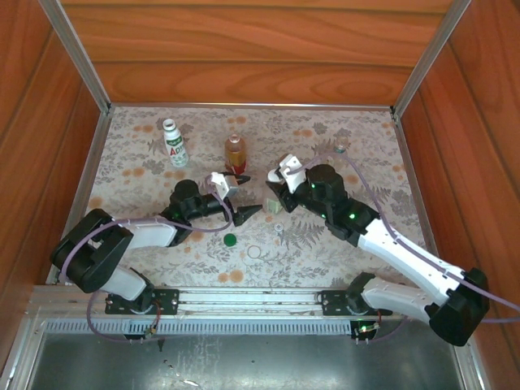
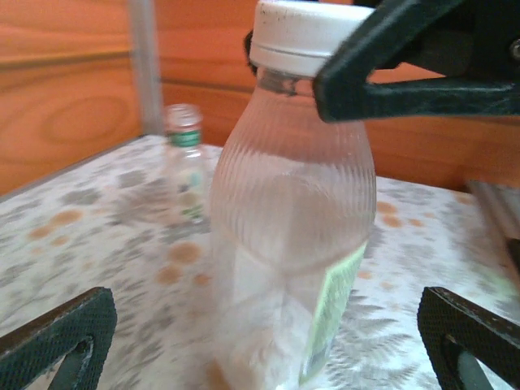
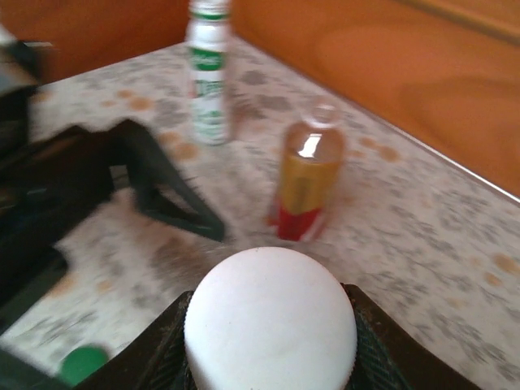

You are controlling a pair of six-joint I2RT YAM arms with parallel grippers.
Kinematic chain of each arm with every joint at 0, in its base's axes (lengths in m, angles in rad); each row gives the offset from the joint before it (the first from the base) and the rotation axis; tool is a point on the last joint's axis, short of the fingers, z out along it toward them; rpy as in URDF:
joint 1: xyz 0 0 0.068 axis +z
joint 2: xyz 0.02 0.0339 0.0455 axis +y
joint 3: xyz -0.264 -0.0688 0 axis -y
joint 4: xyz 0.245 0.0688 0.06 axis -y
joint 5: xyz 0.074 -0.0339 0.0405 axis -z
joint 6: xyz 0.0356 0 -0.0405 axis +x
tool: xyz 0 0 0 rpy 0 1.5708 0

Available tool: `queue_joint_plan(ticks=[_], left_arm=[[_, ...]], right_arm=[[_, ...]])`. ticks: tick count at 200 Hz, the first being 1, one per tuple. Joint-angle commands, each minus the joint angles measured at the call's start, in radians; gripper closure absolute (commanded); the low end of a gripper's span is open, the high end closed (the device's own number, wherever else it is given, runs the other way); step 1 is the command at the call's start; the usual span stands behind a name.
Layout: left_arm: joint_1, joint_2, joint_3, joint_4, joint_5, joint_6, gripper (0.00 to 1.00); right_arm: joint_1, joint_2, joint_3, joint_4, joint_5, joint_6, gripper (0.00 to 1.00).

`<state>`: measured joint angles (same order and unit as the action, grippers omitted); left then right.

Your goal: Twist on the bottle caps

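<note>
Clamping white cap [image 3: 268, 325] atop clear green-labelled bottle [image 2: 284, 227] with right jaws, left jaws wide apart, flanking bottle above desk [image 2: 97, 236]

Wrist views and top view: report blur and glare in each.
Left wrist: the clear bottle is soft, the far bottle more blurred. Right wrist: the cap is fairly sharp, the amber bottle and white bottle smeared, glare on the amber one's shoulder. Top: evenly lit, sharp.

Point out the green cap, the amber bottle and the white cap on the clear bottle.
green cap [image 1: 231, 240]: top view, centre of its top.
amber bottle [image 3: 305, 183]: right wrist view, middle of its body.
white cap [image 2: 292, 41]: left wrist view, its side wall.
</note>
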<state>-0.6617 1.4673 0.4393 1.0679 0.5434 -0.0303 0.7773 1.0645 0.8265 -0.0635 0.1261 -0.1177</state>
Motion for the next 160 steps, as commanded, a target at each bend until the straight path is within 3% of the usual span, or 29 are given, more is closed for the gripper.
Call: queue_joint_plan(ticks=[1, 38, 47, 58, 95, 160], left_arm=[[-0.03, -0.037, -0.034, 0.003, -0.306, 0.026, 0.0], [-0.083, -0.017, -0.04, 0.003, -0.609, 0.019, 0.0], [-0.092, -0.008, -0.037, 0.003, -0.649, 0.004, 0.0], [-0.093, -0.004, -0.039, 0.004, -0.655, -0.019, 0.0], [-0.105, -0.004, -0.051, 0.003, -0.68, -0.013, 0.0], [-0.105, -0.017, -0.08, 0.001, -0.686, 0.004, 0.0]], right_arm=[[-0.039, 0.074, -0.002, 0.2, 0.193, 0.109, 0.89], [-0.129, 0.265, 0.07, 0.345, 0.211, 0.177, 0.94], [-0.144, 0.311, 0.114, 0.332, 0.2, 0.176, 0.89], [-0.156, 0.368, 0.173, 0.298, 0.189, 0.142, 0.85], [-0.228, 0.53, 0.286, 0.363, 0.128, 0.121, 0.91], [-0.321, 0.807, 0.56, 0.264, 0.021, 0.144, 0.86]])
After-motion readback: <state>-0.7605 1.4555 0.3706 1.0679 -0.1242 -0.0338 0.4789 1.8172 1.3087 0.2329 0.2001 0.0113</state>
